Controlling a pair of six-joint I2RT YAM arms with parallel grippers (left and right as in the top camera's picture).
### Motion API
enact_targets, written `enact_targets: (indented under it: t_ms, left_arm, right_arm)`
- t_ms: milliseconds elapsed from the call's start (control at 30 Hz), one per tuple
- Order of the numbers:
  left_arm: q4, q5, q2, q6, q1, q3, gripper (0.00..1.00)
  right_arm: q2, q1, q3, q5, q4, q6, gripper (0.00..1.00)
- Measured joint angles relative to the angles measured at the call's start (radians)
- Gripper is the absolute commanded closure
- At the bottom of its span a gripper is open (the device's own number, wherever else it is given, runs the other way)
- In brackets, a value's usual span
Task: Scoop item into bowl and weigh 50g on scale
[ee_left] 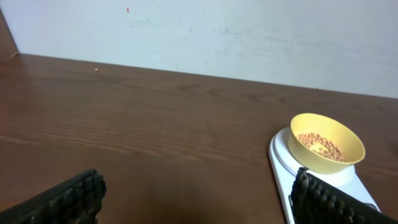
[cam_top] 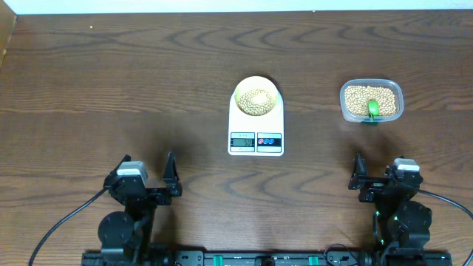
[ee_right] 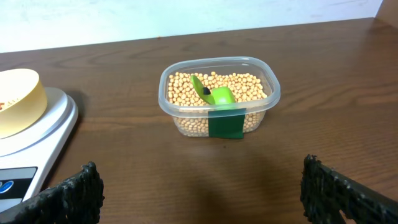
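Beans (cam_top: 256, 101) lie in two lots: a thin layer of small, round, beige grains in the bottom of the one bowl (cam_top: 239, 94), and a much deeper heap filling the one tub (cam_top: 344, 102). The bowl is round, pale yellow and smooth. It sits on the 12 o'clock end of the single scale (cam_top: 256, 127), a flat white slab with rounded corners at the middle of the table (cam_top: 111, 74). At the scale's 6 o'clock edge are one small display (cam_top: 242, 140) and, beside it, two buttons (cam_top: 269, 140); the reading is too small to make out.

The tub stands at 3 o'clock of the scale, well apart from it. It is clear plastic, a rounded rectangle, with one patch of dark green tape (ee_right: 226, 126) on its near wall. One bright green scoop (ee_right: 214, 94) lies partly sunk in its beans. The table is dark brown wood with a wavy grain.

Two grippers are above the table's near edge: the left gripper (ee_left: 198, 190) at about 7 o'clock, the right gripper (ee_right: 202, 186) at about 5 o'clock. Each has two black, ribbed fingers spread wide, with nothing between them.
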Motion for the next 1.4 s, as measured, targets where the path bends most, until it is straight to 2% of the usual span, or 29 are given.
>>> enact_targets:
  t_ms: [633, 1400]
  left_arm:
    - [0.055, 0.067, -0.014, 0.0, 0.056, -0.179, 0.02]
    - [0.061, 0.094, -0.015, 0.0, 0.056, -0.179, 0.02]
  right_arm:
    - [0.0, 0.0, 0.0, 0.0, 0.0, 0.0, 0.01]
    - [0.0, 0.0, 0.0, 0.0, 0.001, 0.0, 0.01]
